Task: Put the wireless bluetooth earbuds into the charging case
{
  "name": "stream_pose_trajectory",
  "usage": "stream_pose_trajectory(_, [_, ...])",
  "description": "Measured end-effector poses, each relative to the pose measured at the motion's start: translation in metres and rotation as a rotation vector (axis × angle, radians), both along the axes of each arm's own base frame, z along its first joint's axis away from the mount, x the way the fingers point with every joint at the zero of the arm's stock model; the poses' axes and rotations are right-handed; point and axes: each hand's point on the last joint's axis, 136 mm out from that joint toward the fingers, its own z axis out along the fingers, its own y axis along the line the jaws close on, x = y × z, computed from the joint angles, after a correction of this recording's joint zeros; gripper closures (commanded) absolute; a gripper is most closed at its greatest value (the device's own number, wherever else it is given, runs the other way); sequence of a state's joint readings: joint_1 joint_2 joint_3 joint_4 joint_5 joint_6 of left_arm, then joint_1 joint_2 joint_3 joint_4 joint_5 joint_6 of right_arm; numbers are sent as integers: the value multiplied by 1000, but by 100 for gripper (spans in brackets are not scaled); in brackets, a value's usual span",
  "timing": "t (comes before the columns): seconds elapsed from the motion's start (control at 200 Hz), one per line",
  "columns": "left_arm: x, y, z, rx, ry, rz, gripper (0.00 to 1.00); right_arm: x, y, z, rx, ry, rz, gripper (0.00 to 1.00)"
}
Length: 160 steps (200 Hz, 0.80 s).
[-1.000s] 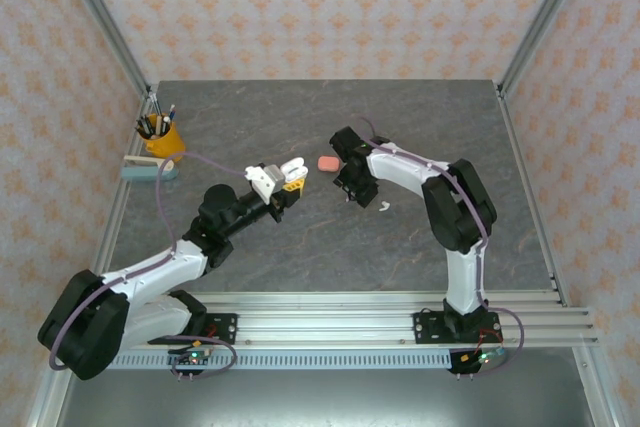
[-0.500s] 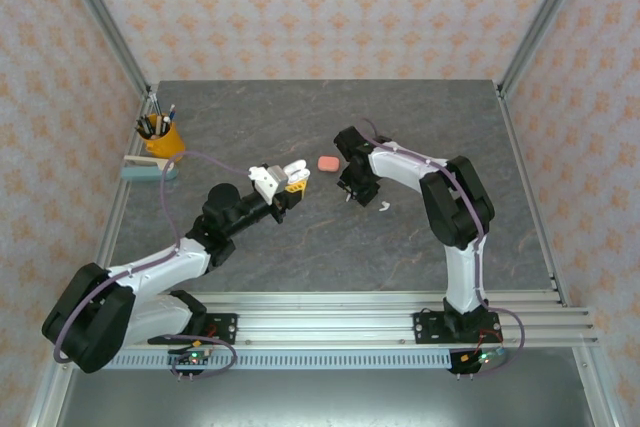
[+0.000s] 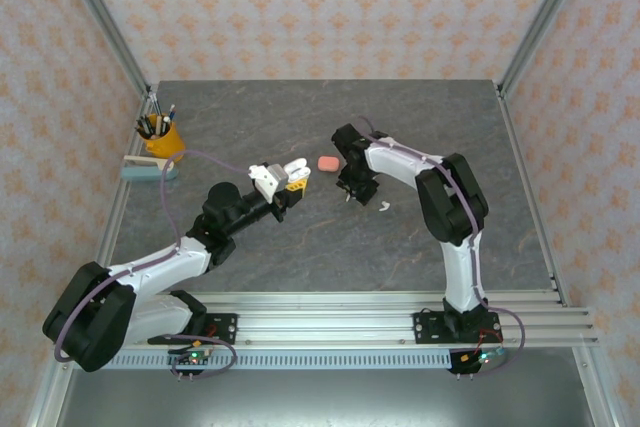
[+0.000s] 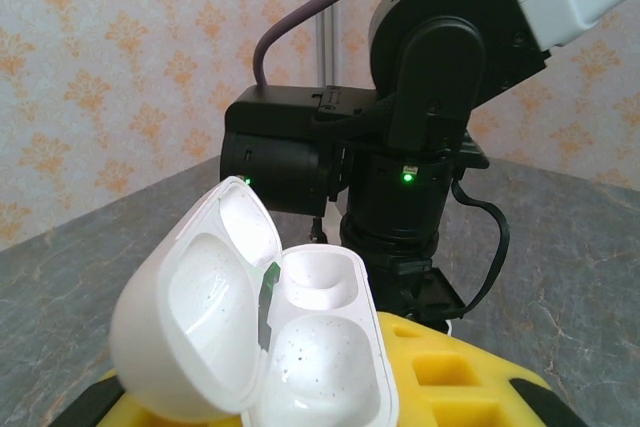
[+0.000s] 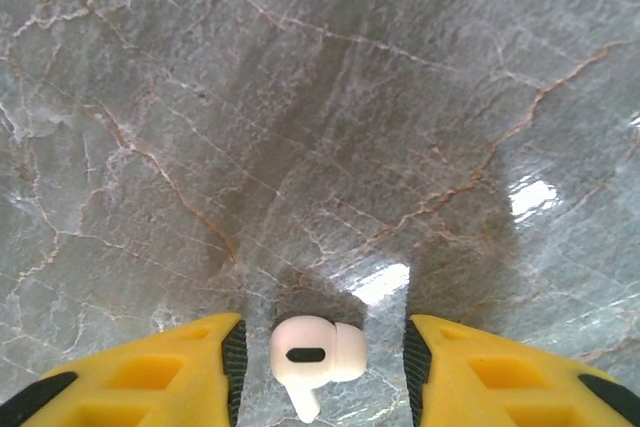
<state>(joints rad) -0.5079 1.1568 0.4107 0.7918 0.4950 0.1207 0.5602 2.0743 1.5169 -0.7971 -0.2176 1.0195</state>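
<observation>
Left gripper (image 3: 292,180) is raised off the grey stone-pattern table (image 3: 300,247), near its middle, jaws pinching a white charging case (image 4: 300,347). The left wrist view shows the case resting between the yellow fingers (image 4: 480,387) with its lid hinged open toward the left. Both earbud wells show white and vacant. Right gripper (image 5: 322,332) is just to the right of the left one, pointing down at the table. Its jaws are spread, and a white earbud (image 5: 313,350) lies on the table between them. The right wrist view shows a clear gap between the earbud and each yellow finger (image 5: 150,372), so there is no contact on either side. The earbud's rounded head is uppermost in that view and its short stem points toward the near edge of the picture. A second white earbud (image 3: 383,206) lies on the table just to the right of the right gripper, apart from it. A coral-pink case (image 3: 327,163) lies closed on the table just beyond the two grippers, between them and touching neither. At the far left edge of the table stands a yellow cup (image 3: 162,137) holding pens, with a flat teal-and-beige block (image 3: 148,169) lying just on its near side. The pictures do not let the pink earbuds be located.
</observation>
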Motion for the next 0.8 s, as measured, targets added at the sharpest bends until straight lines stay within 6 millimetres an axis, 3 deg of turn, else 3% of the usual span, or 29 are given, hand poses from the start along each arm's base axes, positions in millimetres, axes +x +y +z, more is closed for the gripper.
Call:
stream_pose_trajectory(0.661, [0,-1,1,-8,3,-4,100,3,2,-1,-59,49,8,57])
stream_pose_trajectory(0.801, [0,-1,1,-10,5,-4,100,4,3,-2,-70,49,14,62])
